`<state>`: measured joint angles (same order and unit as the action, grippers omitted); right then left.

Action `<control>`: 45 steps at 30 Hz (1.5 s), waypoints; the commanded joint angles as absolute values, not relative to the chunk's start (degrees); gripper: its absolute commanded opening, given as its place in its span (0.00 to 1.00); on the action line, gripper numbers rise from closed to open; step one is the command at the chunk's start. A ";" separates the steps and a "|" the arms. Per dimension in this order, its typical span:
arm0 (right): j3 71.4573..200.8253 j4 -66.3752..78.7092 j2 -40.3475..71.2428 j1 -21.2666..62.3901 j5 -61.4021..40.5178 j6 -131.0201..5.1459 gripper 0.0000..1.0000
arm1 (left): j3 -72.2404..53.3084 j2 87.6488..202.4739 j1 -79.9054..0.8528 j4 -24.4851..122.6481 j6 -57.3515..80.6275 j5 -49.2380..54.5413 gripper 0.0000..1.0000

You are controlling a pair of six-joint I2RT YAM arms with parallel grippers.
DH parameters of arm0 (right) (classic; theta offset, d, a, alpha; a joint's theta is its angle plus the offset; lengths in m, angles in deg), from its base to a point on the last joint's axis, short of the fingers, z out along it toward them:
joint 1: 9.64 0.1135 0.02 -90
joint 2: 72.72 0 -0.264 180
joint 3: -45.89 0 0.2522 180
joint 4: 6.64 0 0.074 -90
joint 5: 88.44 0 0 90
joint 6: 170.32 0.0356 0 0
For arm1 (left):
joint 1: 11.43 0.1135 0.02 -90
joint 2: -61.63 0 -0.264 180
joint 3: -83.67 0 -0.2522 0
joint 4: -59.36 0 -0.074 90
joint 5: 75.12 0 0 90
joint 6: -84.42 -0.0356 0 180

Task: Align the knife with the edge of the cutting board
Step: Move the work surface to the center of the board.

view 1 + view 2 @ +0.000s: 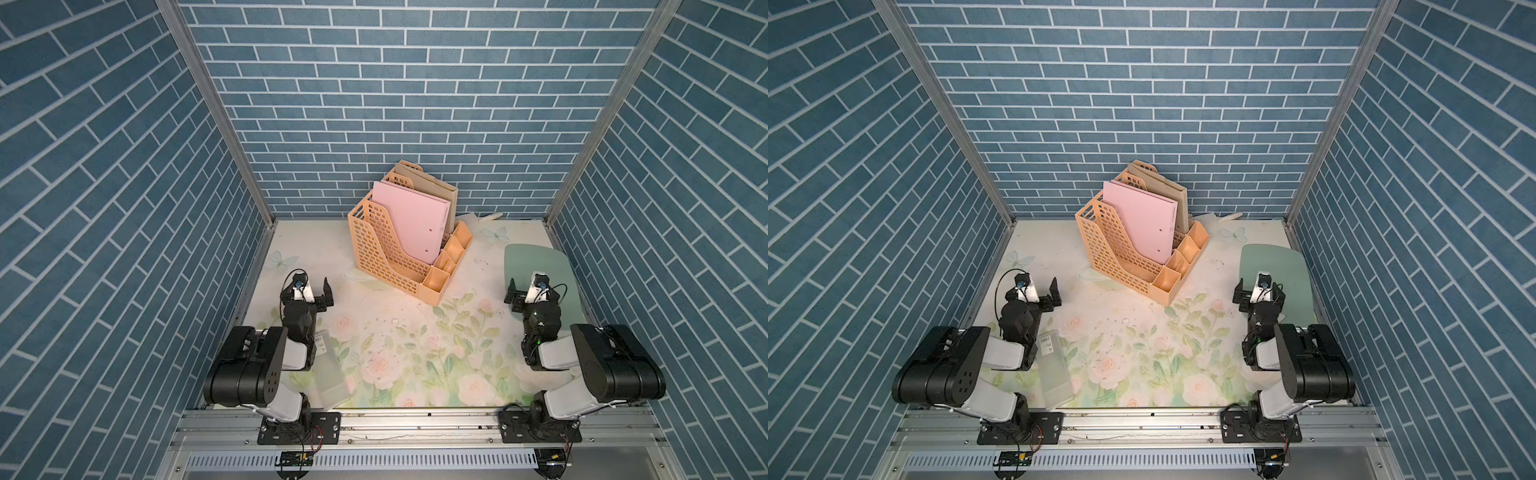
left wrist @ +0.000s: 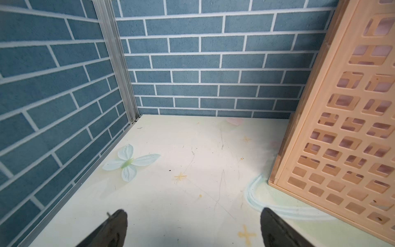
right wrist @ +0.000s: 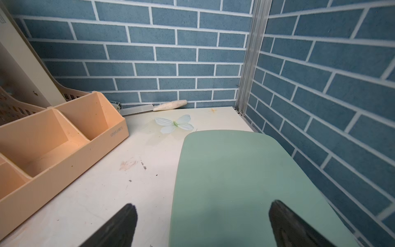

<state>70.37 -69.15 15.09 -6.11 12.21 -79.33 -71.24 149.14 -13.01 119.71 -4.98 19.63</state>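
Observation:
The knife (image 3: 170,105), cream-white, lies against the back wall behind the rack. Its handle (image 1: 492,216) pokes out in both top views (image 1: 1231,216), and part of the blade is hidden by the rack. The pale green cutting board (image 1: 536,257) lies flat at the far right by the side wall (image 1: 1275,262) (image 3: 235,181). My right gripper (image 3: 203,205) is open and empty above the board's left edge, one finger over the board and one over the table (image 1: 536,284). My left gripper (image 2: 192,213) is open and empty over bare table at the left (image 1: 311,289).
An orange file rack (image 1: 399,257) holding a pink folder stands in the middle at the back, between the arms. A translucent box (image 1: 330,365) with a barcode label lies by the left arm's base. Brick-patterned walls close in the left, right and back sides.

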 commanded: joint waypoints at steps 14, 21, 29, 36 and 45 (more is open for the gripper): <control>70.64 -69.51 15.08 -5.94 11.84 -80.56 1.00 | -70.97 149.17 -13.03 121.27 -5.36 19.01 1.00; 70.68 -69.46 15.05 -5.90 11.86 -80.50 1.00 | -71.00 149.17 -13.08 121.28 -5.32 19.01 1.00; 70.64 -69.52 15.05 -5.92 11.86 -80.54 1.00 | -71.00 149.14 -13.06 121.26 -5.33 19.01 1.00; 70.69 -69.45 15.03 -6.05 11.77 -80.50 1.00 | -71.00 149.07 -13.01 121.30 -5.33 19.01 0.99; 73.13 -58.44 7.12 -4.98 12.84 -81.59 1.00 | -70.39 148.61 -12.41 119.43 -5.16 17.46 1.00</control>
